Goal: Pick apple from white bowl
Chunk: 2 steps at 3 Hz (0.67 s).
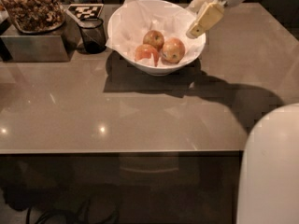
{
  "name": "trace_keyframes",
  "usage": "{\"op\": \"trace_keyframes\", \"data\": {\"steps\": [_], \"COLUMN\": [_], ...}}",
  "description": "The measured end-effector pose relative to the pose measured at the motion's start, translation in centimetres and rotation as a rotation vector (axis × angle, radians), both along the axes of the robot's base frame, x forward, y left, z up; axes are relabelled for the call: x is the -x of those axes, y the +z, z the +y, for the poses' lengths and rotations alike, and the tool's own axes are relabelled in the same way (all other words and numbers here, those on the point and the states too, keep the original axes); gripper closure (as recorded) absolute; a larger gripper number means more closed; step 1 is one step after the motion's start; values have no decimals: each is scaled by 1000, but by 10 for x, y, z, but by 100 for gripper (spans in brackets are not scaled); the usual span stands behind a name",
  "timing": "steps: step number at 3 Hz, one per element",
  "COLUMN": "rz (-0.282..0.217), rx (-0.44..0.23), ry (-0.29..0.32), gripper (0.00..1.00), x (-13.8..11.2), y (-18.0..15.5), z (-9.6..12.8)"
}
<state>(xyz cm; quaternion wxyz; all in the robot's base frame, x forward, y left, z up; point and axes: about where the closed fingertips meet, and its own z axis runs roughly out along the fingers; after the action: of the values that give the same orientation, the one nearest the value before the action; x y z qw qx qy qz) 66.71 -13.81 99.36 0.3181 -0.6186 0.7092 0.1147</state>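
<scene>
The white bowl [154,69], lined with crumpled white paper, stands at the back middle of the grey table. Three apples lie in it. The apple [173,50], the largest, yellowish-tan with a red blush, lies at the right. A smaller yellow-red apple [153,38] is behind it and a redder one [145,54] at the left. My gripper [191,22] hangs over the bowl's right rim, just right of and above the apple. It points down-left, is open and holds nothing.
A small dark glass cup [92,35] stands left of the bowl. A metal box topped with a tray of brown bits [35,13] sits at the far left, with a checkered tag [85,10] behind the cup. My white body [271,171] fills the lower right.
</scene>
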Motion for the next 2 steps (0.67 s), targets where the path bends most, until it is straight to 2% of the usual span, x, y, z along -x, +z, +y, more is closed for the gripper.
{"op": "trace_keyframes", "data": {"steps": [1, 2], "rz": [3, 13], "rx": [21, 26], "ry": [27, 36], "gripper": [28, 28], "x": [-16, -27], "y": [-12, -24], "z": [9, 12]}}
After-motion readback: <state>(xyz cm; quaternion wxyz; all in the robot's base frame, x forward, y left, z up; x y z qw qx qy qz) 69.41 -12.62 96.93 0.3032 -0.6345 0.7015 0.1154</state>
